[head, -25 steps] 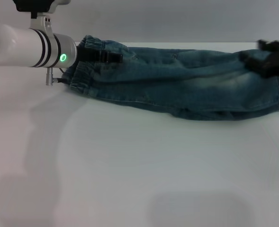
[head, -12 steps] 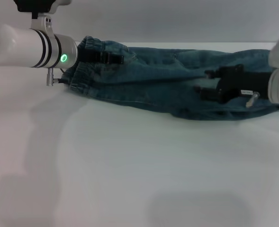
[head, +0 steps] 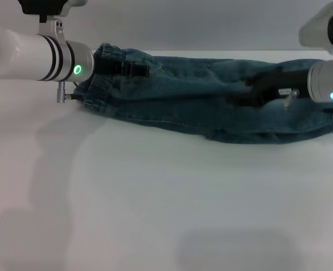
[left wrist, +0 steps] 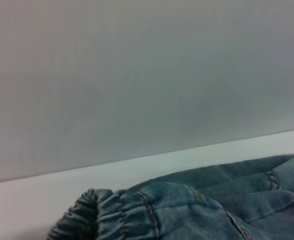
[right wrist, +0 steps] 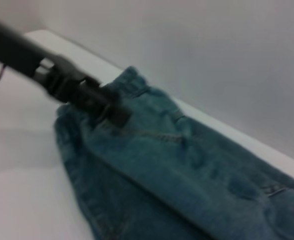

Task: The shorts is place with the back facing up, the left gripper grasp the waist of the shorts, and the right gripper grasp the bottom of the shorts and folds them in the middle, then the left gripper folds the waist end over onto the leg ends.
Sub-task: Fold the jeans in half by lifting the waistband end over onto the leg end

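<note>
The faded blue-green denim shorts (head: 211, 101) lie folded lengthwise across the far side of the white table. The gathered waist (head: 98, 90) is at the left and the leg ends (head: 319, 121) are at the right. My left gripper (head: 133, 69), slim and black on the silver-white arm with a green ring, is shut on the waist, whose top edge stands slightly raised. The waist (left wrist: 102, 215) also fills the low part of the left wrist view. My right gripper (head: 242, 93) hovers open just over the shorts' right half, holding nothing. The right wrist view shows the shorts (right wrist: 186, 175) and the left gripper (right wrist: 104, 107).
The white table (head: 155, 197) stretches bare toward me in front of the shorts. A plain grey wall (head: 211, 22) rises right behind the table's far edge. The shorts' leg ends lie near the table's right side.
My right gripper left the leg ends at the far right, swung left over the shorts, then rose a little. The left gripper and the shorts have stayed put.
</note>
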You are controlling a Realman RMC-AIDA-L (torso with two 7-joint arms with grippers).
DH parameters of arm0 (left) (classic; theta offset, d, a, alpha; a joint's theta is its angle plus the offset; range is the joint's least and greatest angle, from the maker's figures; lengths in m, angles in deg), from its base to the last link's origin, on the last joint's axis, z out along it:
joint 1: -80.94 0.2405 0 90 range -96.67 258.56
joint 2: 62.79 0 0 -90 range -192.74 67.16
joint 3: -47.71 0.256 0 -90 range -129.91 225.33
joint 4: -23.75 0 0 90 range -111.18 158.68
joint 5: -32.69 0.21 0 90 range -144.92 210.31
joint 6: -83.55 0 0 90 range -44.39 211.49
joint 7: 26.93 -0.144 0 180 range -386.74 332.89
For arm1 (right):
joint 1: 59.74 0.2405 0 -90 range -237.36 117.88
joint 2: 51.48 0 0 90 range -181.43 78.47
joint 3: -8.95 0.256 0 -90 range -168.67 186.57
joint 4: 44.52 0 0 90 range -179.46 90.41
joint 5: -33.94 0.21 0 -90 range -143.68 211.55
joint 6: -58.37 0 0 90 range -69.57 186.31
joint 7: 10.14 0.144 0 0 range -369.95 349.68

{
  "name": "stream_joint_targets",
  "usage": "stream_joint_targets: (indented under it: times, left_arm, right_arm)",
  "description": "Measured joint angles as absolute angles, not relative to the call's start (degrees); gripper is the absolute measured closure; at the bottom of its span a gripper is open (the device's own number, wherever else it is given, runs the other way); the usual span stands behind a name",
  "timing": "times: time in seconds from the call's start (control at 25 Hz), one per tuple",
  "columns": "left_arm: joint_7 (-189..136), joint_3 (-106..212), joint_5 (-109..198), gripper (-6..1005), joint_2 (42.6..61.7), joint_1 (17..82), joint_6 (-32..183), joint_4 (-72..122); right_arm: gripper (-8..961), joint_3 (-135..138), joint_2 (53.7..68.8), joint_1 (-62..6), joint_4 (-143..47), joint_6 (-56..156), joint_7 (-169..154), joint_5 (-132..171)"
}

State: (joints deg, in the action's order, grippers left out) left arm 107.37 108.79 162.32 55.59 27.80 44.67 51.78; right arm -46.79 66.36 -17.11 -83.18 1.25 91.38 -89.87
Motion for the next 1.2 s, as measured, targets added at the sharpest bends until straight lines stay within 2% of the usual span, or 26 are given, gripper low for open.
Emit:
stream_joint_targets:
  times: [1.2]
  left_arm:
    - [108.5, 108.8, 161.8, 205, 55.50, 28.0, 40.2, 57.0]
  right_arm:
    - [350, -48.4, 67.07, -12.1, -77.6, 17.4, 100.8, -101.4]
